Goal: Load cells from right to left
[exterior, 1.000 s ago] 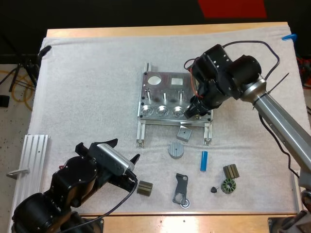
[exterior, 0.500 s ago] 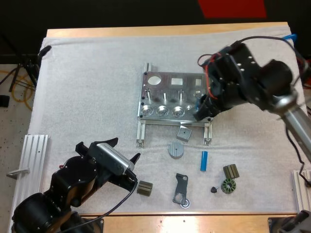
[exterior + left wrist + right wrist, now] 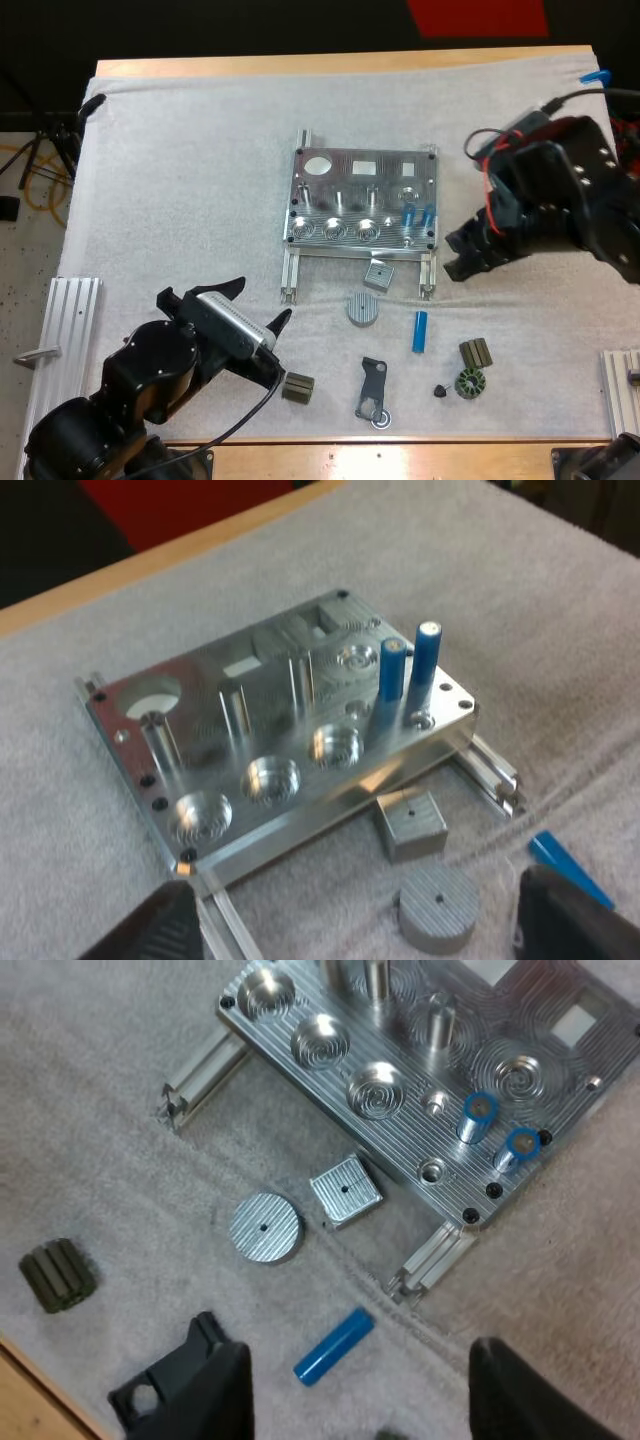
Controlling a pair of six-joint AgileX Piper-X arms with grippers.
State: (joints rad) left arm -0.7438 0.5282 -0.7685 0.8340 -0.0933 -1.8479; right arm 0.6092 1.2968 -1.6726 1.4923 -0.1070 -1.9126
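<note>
- One loose blue cell [image 3: 420, 331] lies flat, long axis near-to-far, just left and nearward of right gripper [image 3: 456, 256]
- Right gripper nearer, fingers spread, empty

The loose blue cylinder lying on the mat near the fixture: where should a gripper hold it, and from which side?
I would grip the blue cylinder at its middle, coming straight down from above, fingers on its two long sides. It lies flat on the mat, with bare mat on both sides.
</note>
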